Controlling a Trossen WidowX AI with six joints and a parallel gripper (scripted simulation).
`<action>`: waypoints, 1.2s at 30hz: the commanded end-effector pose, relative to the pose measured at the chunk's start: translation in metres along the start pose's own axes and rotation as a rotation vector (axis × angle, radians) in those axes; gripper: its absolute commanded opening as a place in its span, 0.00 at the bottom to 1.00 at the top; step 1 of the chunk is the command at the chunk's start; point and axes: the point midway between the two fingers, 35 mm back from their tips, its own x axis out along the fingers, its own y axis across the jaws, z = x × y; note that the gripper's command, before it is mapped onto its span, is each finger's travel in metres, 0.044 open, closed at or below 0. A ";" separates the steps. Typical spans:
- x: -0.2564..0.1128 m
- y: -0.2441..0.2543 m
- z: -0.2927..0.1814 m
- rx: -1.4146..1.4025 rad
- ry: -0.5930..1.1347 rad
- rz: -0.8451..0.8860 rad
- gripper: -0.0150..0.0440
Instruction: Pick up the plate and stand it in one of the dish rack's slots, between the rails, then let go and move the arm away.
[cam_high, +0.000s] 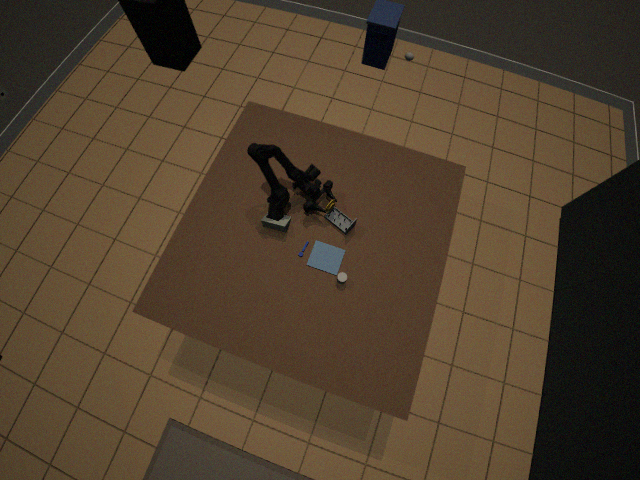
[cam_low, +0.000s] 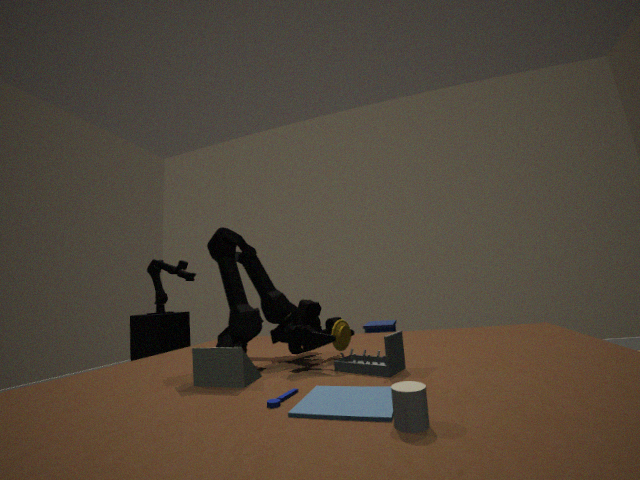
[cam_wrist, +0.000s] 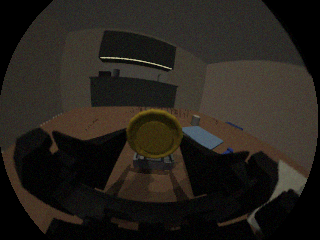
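Exterior: plate (cam_high: 330, 205) (cam_low: 341, 334) (cam_wrist: 154, 133) upright, raised | wrist: hand (cam_high: 321, 200) (cam_low: 342, 335) (cam_wrist: 154, 134) grips both sides

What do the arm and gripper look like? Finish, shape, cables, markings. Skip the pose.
The black six-joint robot arm is dark all over, with chunky rounded joint housings and slimmer straight links. The black parallel-jaw gripper has two broad, angular fingers narrowing toward the tips; in the wrist view they look wedge-shaped. I can make out no cables or markings in this dim light.
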 end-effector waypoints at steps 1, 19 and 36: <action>0.008 -0.002 0.000 -0.005 -0.002 -0.004 0.25; 0.028 -0.003 0.000 0.005 -0.002 0.000 0.25; 0.034 -0.003 -0.017 0.005 0.009 0.006 0.25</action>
